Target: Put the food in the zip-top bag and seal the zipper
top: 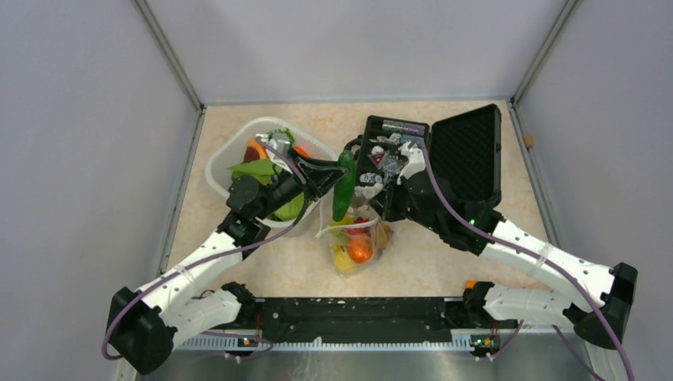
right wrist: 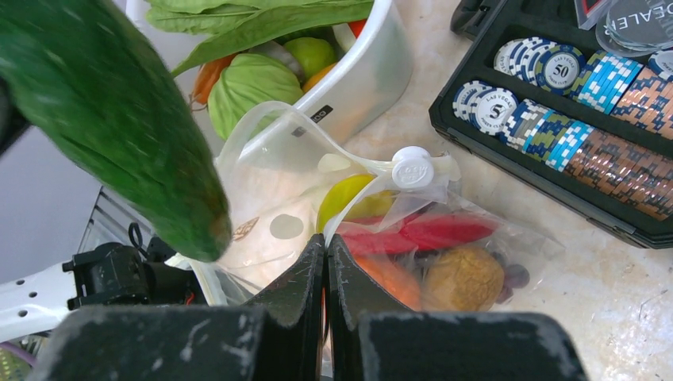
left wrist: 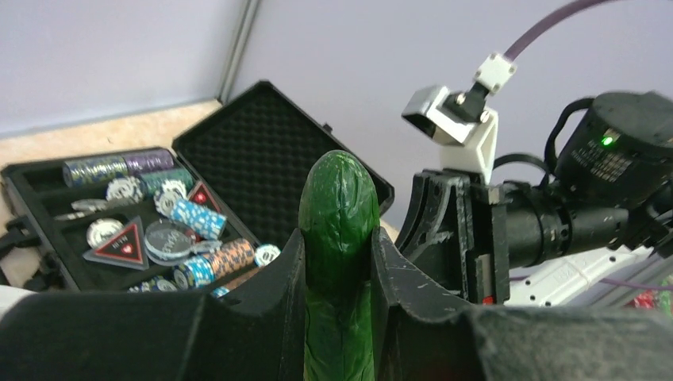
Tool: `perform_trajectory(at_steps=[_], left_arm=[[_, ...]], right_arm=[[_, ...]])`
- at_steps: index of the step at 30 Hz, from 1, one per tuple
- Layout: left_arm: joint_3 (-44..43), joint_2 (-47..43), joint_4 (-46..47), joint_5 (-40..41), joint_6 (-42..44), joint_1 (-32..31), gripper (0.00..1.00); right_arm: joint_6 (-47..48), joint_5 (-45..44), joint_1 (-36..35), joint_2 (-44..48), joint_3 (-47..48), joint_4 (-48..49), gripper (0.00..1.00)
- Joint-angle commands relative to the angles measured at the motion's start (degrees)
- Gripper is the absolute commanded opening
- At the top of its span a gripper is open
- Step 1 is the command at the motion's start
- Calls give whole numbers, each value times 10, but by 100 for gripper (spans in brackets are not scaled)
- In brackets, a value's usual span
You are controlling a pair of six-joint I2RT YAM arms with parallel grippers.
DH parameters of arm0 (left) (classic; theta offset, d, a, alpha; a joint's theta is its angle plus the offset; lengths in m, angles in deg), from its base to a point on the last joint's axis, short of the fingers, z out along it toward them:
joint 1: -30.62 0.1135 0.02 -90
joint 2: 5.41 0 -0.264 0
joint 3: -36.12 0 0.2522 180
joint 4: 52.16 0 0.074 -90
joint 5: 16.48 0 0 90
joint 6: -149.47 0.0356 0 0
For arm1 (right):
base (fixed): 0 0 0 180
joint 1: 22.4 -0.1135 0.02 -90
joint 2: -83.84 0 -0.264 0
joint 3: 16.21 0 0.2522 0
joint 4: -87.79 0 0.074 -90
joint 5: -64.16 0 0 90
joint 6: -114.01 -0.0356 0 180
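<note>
Waiting in 1 white basket (top: 218, 163), far left: greens (top: 254, 168) plus a few more pcs. Clamping 1 cucumber (left wrist: 340, 206) tight btwn left gripper (left wrist: 341, 274) jaws, hanging it over the mouth of 1 bag (top: 357, 246). Lying on table (top: 444, 262) btwn basket and case, already holding at least 4 pcs. Pinching bag lip, apparently, w/ right gripper (right wrist: 326, 262), jaws pressed together. Leaving zipper (right wrist: 413, 168) unsealed. Sitting open at right: 1 black case (top: 468, 151).

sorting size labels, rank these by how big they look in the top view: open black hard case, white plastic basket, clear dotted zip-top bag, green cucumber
1. open black hard case and white plastic basket: too alike to rank, arms cover part of both
2. clear dotted zip-top bag
3. green cucumber
</note>
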Motion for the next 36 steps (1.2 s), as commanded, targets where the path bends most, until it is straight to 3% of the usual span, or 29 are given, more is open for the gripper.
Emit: perform_trajectory(at_steps=[1, 5, 8, 10, 13, 15, 18, 21, 28, 32, 36], left_arm=[[-17, 25, -10, 10, 31, -26, 0], [-4, 23, -62, 33, 63, -52, 2], [1, 15, -107, 25, 93, -60, 8], [-7, 13, -146, 7, 117, -60, 20], [-36, 17, -223, -20, 158, -61, 29], [-63, 21, -279, -27, 189, -61, 43], [-78, 22, -294, -39, 205, -61, 57], [-88, 23, -290, -47, 208, -61, 65], [-119, 31, -332, -117, 256, -61, 72], [-141, 35, -418, -68, 295, -60, 72], [-134, 20, -436, 30, 313, -60, 73]], right_arm=[[-5, -6, -3, 19, 6, 33, 0], [-8, -22, -3, 32, 3, 32, 0], [-13, -34, -4, 43, -2, 35, 0], [-16, -37, -4, 49, -7, 41, 0], [-20, -41, -4, 52, -10, 44, 0], [-22, -42, -4, 52, -9, 44, 0], [-24, -42, -3, 52, -11, 45, 0], [-24, -40, -3, 49, -9, 45, 0], [-25, -42, -4, 47, -8, 41, 0], [-22, -42, -3, 47, -3, 40, 0], [-12, -39, -4, 56, 2, 54, 0]])
